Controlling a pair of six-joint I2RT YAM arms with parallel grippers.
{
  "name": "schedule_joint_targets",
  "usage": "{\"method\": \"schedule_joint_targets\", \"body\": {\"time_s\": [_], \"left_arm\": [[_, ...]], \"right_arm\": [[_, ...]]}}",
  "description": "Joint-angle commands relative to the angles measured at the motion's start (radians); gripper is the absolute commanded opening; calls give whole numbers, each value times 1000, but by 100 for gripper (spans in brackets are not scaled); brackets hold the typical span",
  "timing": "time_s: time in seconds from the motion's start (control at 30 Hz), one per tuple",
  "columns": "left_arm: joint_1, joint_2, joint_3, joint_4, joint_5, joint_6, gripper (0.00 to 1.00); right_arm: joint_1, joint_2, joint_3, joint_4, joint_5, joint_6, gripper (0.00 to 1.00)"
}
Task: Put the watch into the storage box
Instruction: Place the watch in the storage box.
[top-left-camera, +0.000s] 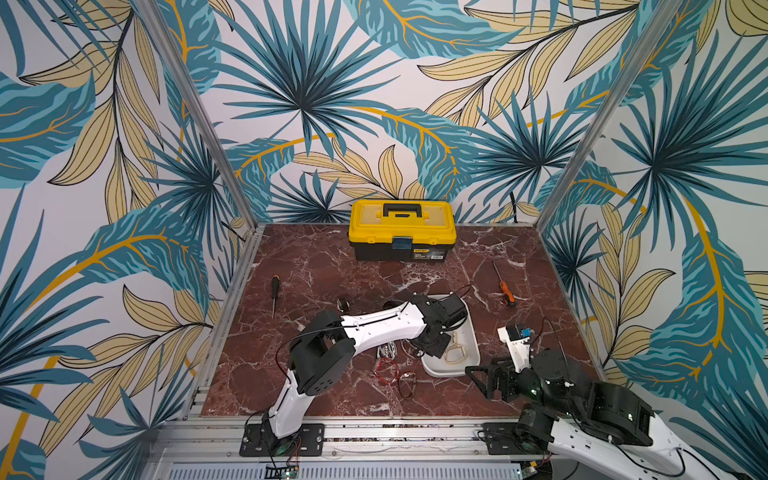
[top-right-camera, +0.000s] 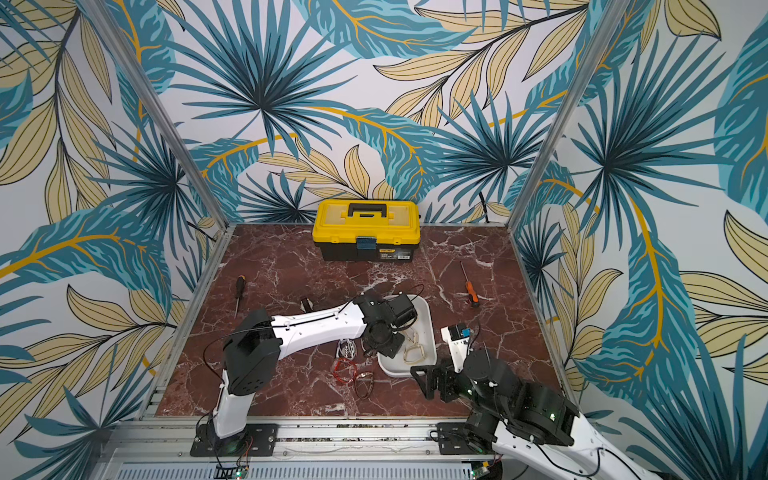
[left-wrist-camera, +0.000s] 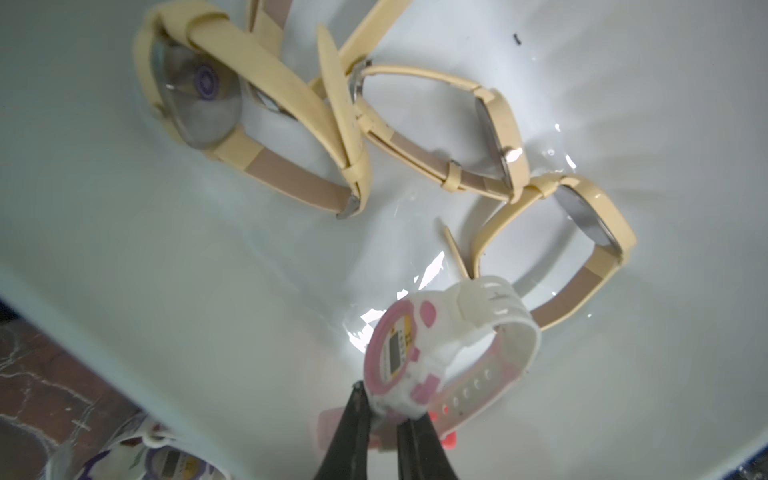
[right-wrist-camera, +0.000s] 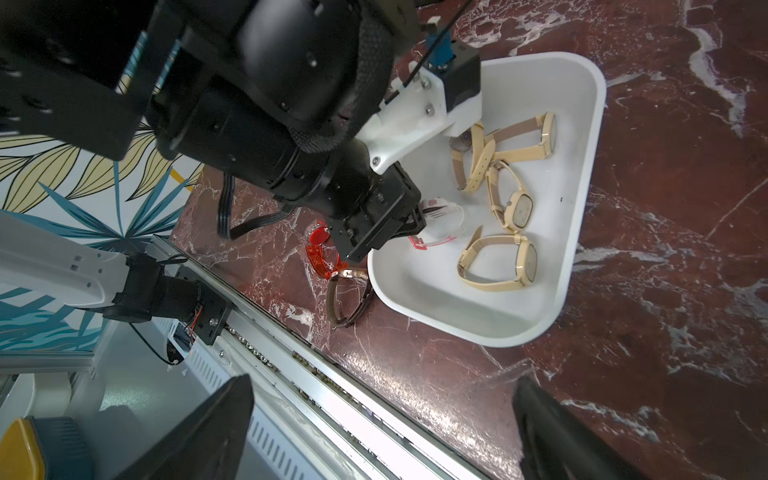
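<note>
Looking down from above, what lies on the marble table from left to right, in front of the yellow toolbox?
Black screwdriver → red watch → white storage box → orange screwdriver.

We count four beige watches (right-wrist-camera: 527, 259) in the one storage box (right-wrist-camera: 552, 232), one pink-and-white watch (left-wrist-camera: 415, 361), at least three loose watches (right-wrist-camera: 318, 249) on the desk (top-left-camera: 332, 270) (tangled, hard to separate), two screwdrivers (top-left-camera: 275, 287) (top-left-camera: 506, 291) and one toolbox (top-left-camera: 401, 228) near its far edge.
</note>
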Motion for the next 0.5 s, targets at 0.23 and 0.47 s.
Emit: {"method": "schedule_joint_targets", "body": {"time_s": [0.23, 0.47], "left_arm": [[-2, 48, 65, -14, -43, -7, 21], [-7, 25, 68, -20, -44, -15, 48]], "right_arm": [[4, -12, 14, -16, 20, -6, 100], [4, 2, 11, -11, 23, -7, 100]]}}
